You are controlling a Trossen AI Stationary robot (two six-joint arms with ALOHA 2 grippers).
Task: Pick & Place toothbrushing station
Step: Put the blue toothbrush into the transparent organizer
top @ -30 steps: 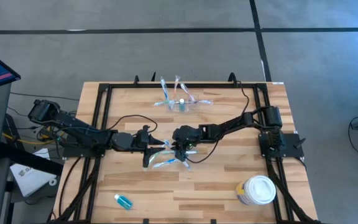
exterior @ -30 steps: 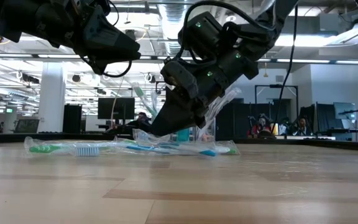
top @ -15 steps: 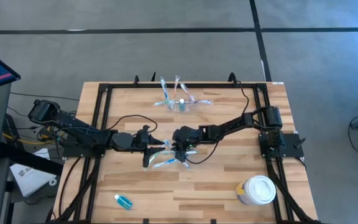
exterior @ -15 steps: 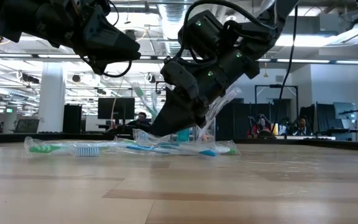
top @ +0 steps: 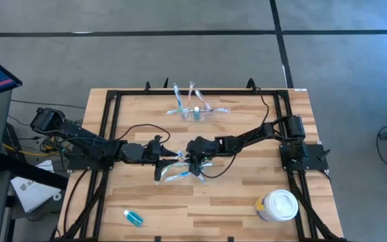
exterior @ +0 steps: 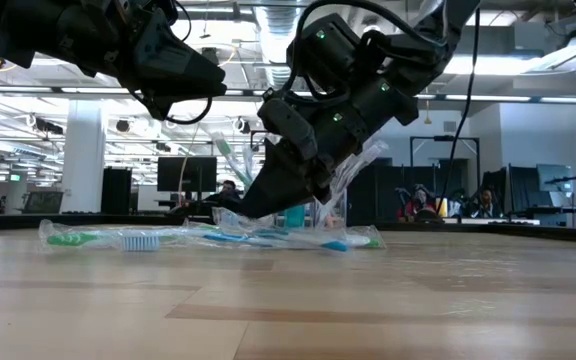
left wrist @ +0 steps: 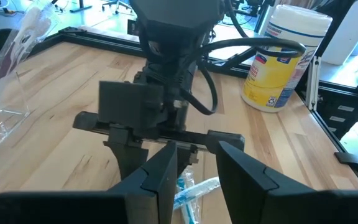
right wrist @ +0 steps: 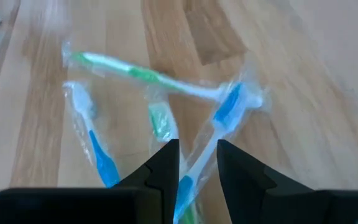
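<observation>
While the right hand (top: pixel 195 164) is shifting only a trace across the last 1 s, nothing else on the table (top: pixel 247 202) is moving: the loose wrapped toothbrushes (top: pixel 179 172) are lying exactly where they were lying 1 s ago, and the left hand (top: pixel 160 163) is keeping its earlier place just beside them. At table level, the right hand is pressing down into this pile at the middle of the table. Its 2 fingers are sitting close on either side of the blue toothbrush (right wrist: pixel 225 112), but they are still part open and not yet clamping that item. No lift is showing yet, because the green toothbrush (exterior: pixel 118 240) and its neighbours are lying flat on the wood as before. The left hand is hanging above the table with a narrow gap between its fingers and nothing between them, so it is carrying no load. The toothbrushing station (top: pixel 195 111), a clear holder with several brushes standing in it, is resting near the far edge of the table, well apart from both hands, and is remaining untouched. The white-lidded tub (top: pixel 279 205) is standing at the near right corner, also clear of the work. For the task, this near-stillness is suggesting that a grasp is settling and that no transport is under way. The station itself is waiting to be picked or to be loaded, and which of the 2 is intended is not being shown.
</observation>
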